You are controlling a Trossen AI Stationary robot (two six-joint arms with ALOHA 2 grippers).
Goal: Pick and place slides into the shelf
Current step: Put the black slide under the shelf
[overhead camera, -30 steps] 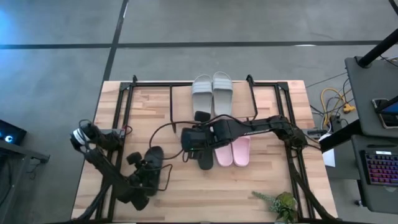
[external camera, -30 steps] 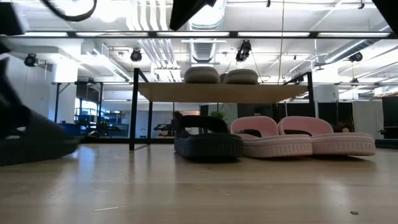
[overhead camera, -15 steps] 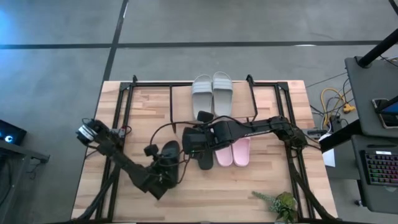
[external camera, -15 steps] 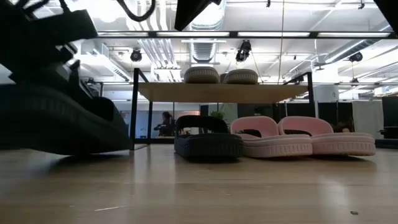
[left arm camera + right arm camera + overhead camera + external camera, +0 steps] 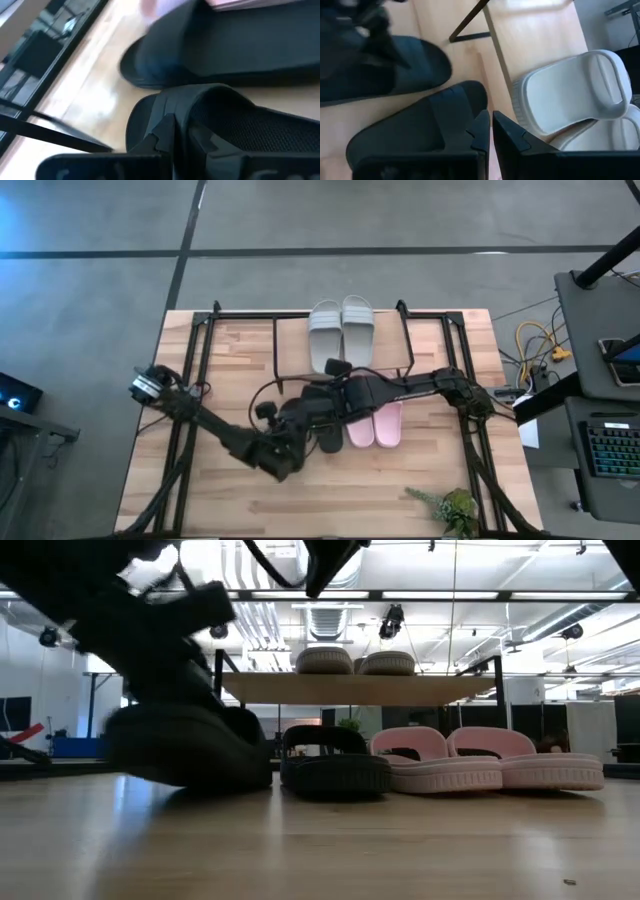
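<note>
Left gripper [image 5: 172, 145] clamps a black slide [image 5: 240, 125] (mesh-textured strap) — right gripper [image 5: 487, 132] closed.

two slides [image 5: 341, 330] on shelf [image 5: 357, 688] | three slides [image 5: 440, 762] on table [image 5: 430, 470]

Two black slides [image 5: 415, 125], pale pair [image 5: 570, 95] on shelf [image 5: 535, 35], tool [image 5: 490, 131] closed

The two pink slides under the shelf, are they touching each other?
Touching. The low view shows the pink slides pressed side by side on the table, no gap between them; the high view agrees.
</note>
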